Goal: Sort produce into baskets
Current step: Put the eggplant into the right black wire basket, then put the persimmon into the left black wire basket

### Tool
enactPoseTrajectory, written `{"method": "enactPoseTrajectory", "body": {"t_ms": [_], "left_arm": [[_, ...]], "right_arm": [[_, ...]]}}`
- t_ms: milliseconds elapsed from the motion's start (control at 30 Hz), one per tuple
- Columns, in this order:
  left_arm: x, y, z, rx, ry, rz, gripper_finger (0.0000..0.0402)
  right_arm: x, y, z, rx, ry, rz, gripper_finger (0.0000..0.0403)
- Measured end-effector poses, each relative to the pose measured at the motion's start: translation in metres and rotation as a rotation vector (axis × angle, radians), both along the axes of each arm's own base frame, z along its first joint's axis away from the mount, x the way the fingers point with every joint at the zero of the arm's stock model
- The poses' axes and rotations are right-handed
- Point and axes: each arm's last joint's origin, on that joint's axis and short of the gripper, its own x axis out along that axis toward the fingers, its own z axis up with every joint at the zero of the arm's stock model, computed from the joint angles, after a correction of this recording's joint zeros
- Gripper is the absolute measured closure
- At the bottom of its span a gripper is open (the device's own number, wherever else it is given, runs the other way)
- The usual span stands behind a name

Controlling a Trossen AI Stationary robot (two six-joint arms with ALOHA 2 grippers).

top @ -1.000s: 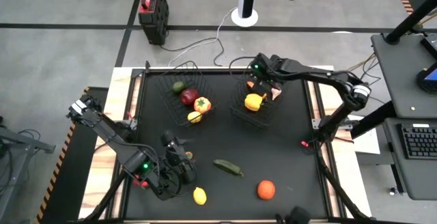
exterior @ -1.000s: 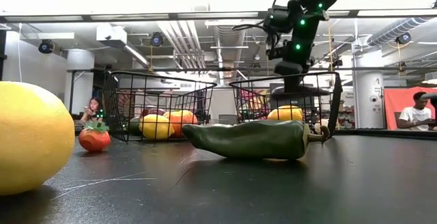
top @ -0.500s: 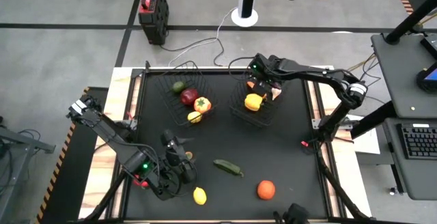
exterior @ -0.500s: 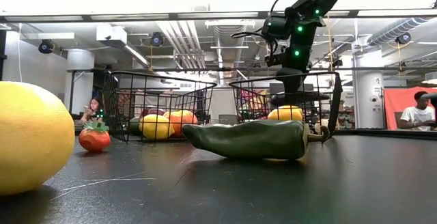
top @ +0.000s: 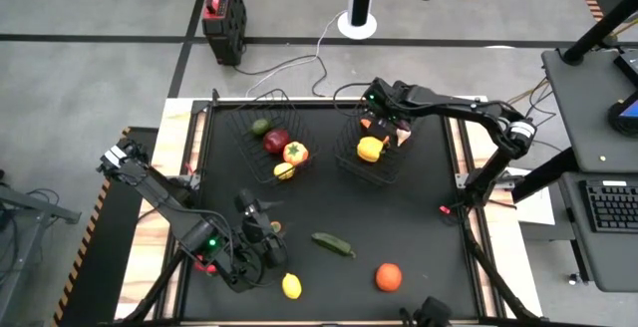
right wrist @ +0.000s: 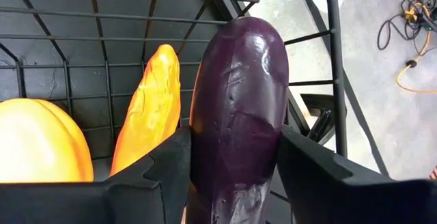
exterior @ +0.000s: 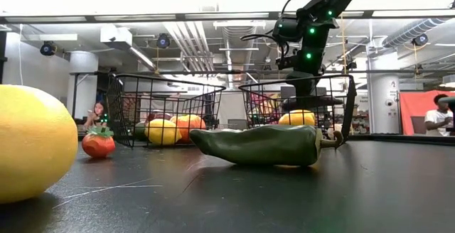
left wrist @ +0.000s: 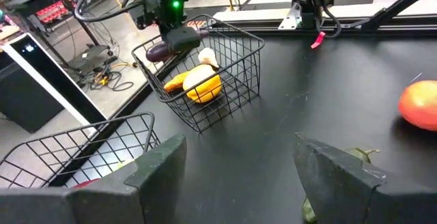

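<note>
Black counter (top: 419, 217) on a grey shop floor, cables and a red box behind.

Left side: left gripper (top: 261, 229) waits low near the front edge, jaws spread, nothing in them. Lemon (top: 291, 286) just beside it; green pepper (top: 332, 244) and orange fruit (top: 388, 277) further right, all loose on the counter.

Mid: left basket (top: 246, 133) has approx. four pcs in it: green, dark red, tomato-like, yellow.

Right: right basket (top: 349, 158) holds a yellow pepper (top: 370, 149) and a carrot (right wrist: 151, 101). Right gripper (top: 383, 125) hangs over its far side, jaws pinching the eggplant (right wrist: 239, 108), so it's above the basket, not yet down.

Handling, my guess: eggplant looks hard, glossy plastic, light, prob. slick. Jaws clamp it across the fat middle, w/ the rounded end sticking out ahead of the tips. That's the sensible spot; nearer the taper it could squirt out. Should survive a short drop fine.
</note>
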Motion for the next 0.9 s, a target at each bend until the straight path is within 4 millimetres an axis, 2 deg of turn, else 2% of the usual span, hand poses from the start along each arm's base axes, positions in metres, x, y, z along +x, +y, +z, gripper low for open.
{"method": "enactPoseTrajectory", "body": {"t_ms": [400,767,900], "left_arm": [[0.0000,0.0000,0.0000,-0.002,-0.001,0.000,0.0153],[0.0000,-0.0005,-0.0006,-0.029,0.008,-0.009,0.0153],[0.0001,-0.0009,-0.0010,-0.047,0.015,-0.016,0.0153]], "right_arm": [[0.0002,-0.0001,0.0001,0.000,-0.010,-0.013,0.0168],[0.0001,-0.0001,0.0004,0.000,-0.012,-0.016,0.0147],[-0.0020,0.0041,0.0059,-0.001,-0.030,-0.037,0.0149]]}}
